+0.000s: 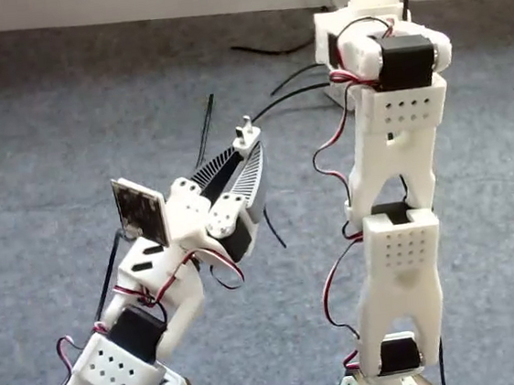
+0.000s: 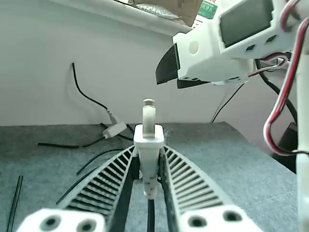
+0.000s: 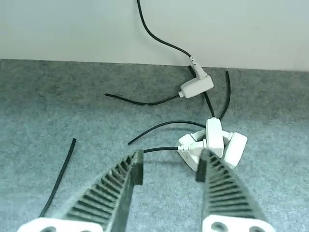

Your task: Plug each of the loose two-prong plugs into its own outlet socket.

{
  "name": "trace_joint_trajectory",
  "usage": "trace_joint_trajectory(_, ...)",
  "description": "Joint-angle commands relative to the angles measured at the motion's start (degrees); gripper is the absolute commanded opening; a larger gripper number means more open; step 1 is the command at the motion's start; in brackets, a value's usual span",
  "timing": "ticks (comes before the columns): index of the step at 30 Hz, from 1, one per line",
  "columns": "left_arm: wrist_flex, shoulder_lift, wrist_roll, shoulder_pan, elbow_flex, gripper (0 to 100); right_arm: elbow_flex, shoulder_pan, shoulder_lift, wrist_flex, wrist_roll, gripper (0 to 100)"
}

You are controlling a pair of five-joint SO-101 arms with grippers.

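Carpet (image 1: 48, 132) of grey colour covers the table where both arms work. The left gripper (image 1: 242, 157) is raised over the carpet near the middle, and its two ribbed fingers (image 2: 116, 179) are clenched on a white plug (image 2: 148, 140). This white plug stands upright between the fingers, its metal prongs (image 2: 148, 108) point away from the gripper, and a black cable leaves its lower end between the fingers. The right arm (image 1: 399, 187) stands tall on the right side and stretches toward the far wall (image 3: 72, 29). The right gripper (image 3: 169, 166) hangs above the carpet with the jaws spread apart, and it grasps nothing. Just beyond its fingertips, a little to the side of one finger, a bunch of white plugs and sockets (image 3: 212, 142) lies on the carpet, the pieces touching each other; which piece is a plug and which is a socket I cannot tell. Thin black cables (image 3: 159, 128) run out from this bunch. Farther on, near the wall, a second plug (image 3: 195, 87) lies joined to a white socket, and its black cable goes up along the wall. A short black stick (image 3: 60, 176) lies on the carpet well apart from the bunch.
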Motion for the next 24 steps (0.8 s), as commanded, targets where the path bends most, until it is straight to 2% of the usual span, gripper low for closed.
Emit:
trace_joint_trajectory(1,-9.9,-0.9,0.1,0.5,3.7,1,-7.1,-0.6,-3.7,2.3,0.5,4.9)
trace_joint_trajectory(3,-13.1,-0.9,0.1,0.8,5.9,1,-7.1,-1.8,-3.8,2.3,0.5,0.4)
trace_joint_trajectory(11,-15.7,-0.8,0.2,0.8,8.0,1,-2.5,-6.3,-10.0,2.5,0.5,0.7)
trace_joint_trajectory(17,-15.7,-0.8,0.2,0.8,8.0,1,15.4,-9.1,-26.9,2.4,0.4,0.7)
trace_joint_trajectory(24,-15.7,-0.8,0.2,0.9,8.0,1,35.8,-20.7,-43.1,1.5,0.9,0.7)
